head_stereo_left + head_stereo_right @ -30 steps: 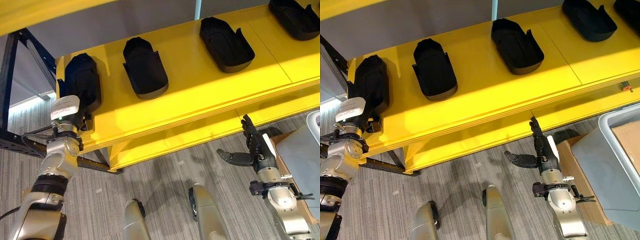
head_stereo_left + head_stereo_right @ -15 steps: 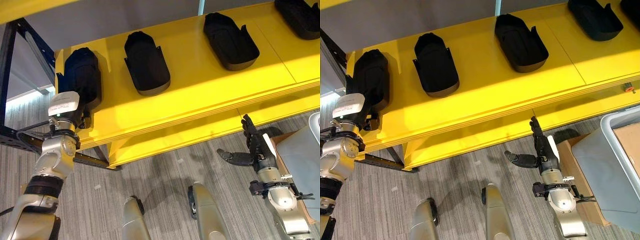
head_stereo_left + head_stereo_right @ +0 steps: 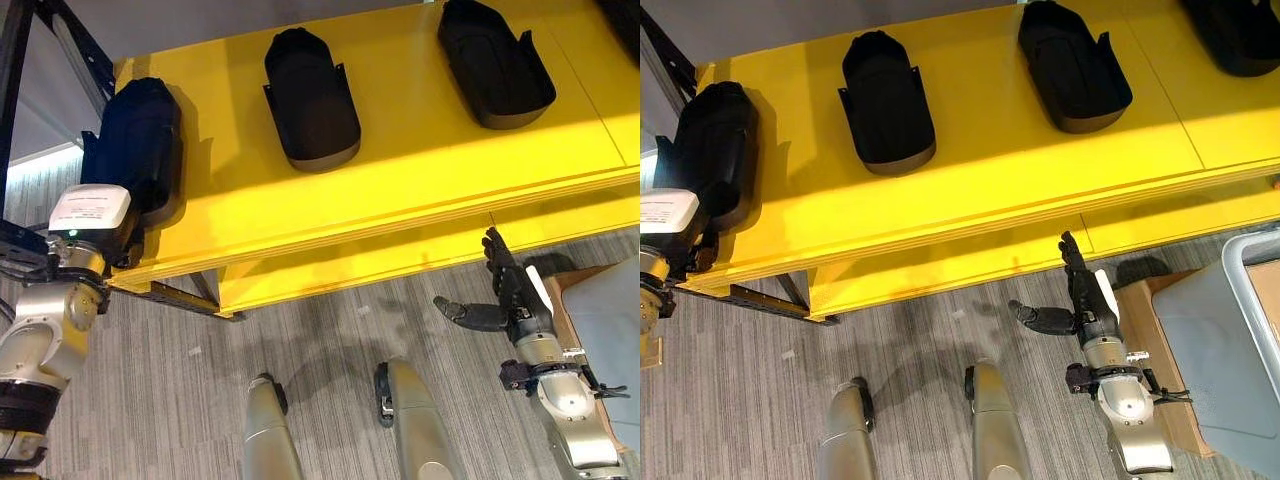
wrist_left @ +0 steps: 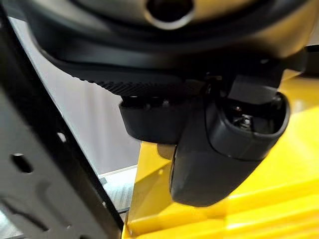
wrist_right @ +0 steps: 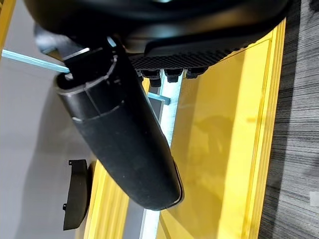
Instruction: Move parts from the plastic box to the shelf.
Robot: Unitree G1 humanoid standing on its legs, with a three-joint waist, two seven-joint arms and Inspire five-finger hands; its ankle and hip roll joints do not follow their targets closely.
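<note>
Placement stage: left robot hand (image 3: 130, 235) at the leftmost black moulded plastic part (image 3: 135, 140) on the yellow shelf (image 3: 420, 170), its grip hidden; three similar parts (image 3: 310, 95) lie spaced alongside. Right robot hand (image 3: 505, 300) hangs spread and empty beside the grey plastic box (image 3: 1215, 340).

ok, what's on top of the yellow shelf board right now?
On the yellow shelf board lie four black moulded plastic parts: one at its left end, one further right, two more beyond. The left hand covers the left part's near end.
</note>
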